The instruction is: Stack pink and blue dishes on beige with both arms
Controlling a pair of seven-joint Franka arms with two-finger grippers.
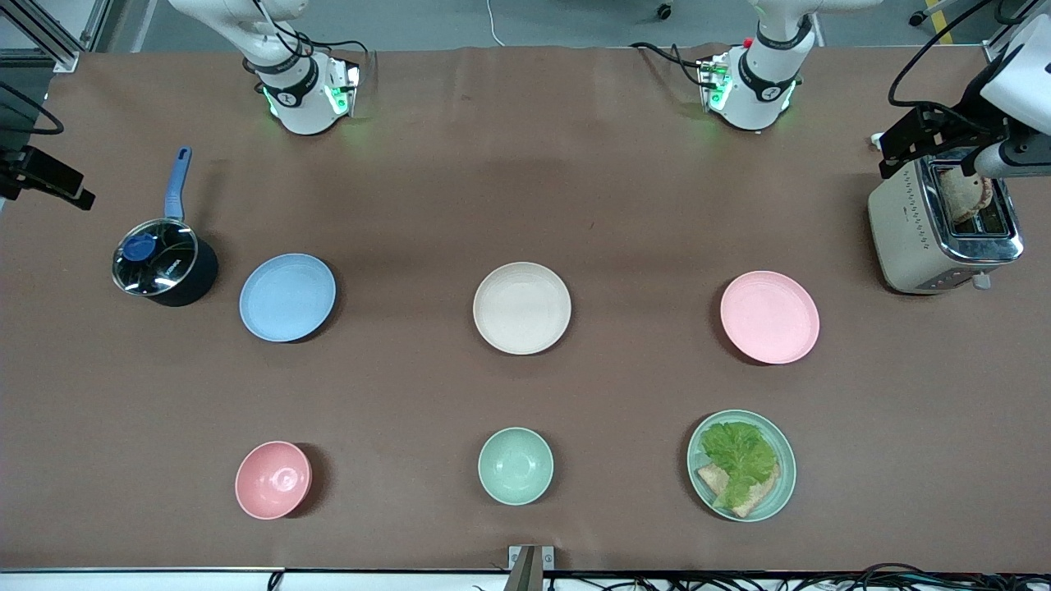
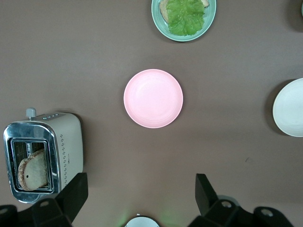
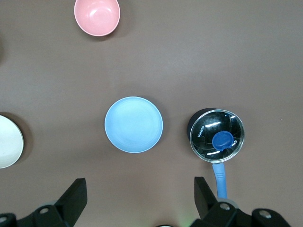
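Front camera high, facing robots. Wrist cameras look straight down from height; both share beige plate (image 1: 521,308) with front.

both arms are white and round, with black bands at the joints. the right arm (image 1: 287,74) has thin black cables looping around it and a green light glowing at its base. the left arm (image 1: 768,70) has a green light too, and a small red spot near its black band. each hand has two black fingers (image 2: 75,191) (image 3: 75,194) shaped like wedges, with small round holes lower down.
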